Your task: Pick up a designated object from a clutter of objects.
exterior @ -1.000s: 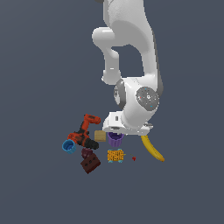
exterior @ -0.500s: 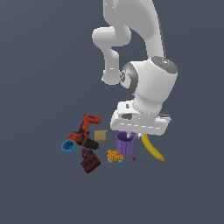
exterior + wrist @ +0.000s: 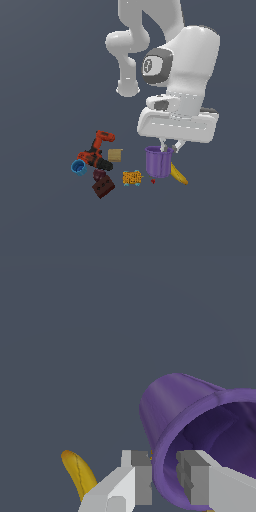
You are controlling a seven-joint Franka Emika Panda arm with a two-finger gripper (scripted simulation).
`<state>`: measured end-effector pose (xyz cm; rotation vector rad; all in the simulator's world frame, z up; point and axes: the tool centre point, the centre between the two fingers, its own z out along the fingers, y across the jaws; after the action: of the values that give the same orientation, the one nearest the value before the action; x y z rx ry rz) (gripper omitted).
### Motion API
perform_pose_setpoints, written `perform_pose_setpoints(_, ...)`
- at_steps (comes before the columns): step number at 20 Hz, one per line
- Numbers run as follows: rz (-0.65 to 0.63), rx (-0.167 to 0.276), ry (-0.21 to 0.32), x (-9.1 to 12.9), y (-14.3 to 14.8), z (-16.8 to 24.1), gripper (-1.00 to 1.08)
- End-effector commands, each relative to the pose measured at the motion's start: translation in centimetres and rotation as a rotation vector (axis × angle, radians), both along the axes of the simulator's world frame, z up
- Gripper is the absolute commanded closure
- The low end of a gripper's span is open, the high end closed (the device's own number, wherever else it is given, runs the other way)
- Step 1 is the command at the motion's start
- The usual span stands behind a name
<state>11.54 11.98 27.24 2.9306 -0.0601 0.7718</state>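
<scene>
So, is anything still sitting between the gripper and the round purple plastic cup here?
Nothing visible. The gripper already has the round purple plastic cup by its rim, one finger outside the wall and the other inside. The yellow banana lies just behind the cup, beside the grasp but not in it.

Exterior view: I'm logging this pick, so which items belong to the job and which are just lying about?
In the job:
purple cup
end effector, shut on the cup's rim

Lying about:
power drill
blue cup
tan block
dark red brick
orange-yellow toy
banana
</scene>
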Motion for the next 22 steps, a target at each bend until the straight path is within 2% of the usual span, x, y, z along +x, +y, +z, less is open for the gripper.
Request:
perform_pose_setpoints(1,0.005,0.006,-0.063,0.1,0.6,1.9,1.08)
perform_pose_setpoints(9,0.013,0.014,-0.203,-0.1,2.0,5.8,1.08)
perform_pose_setpoints(22,0.020,0.019,-0.361,-0.9,3.4,10.3,1.08)
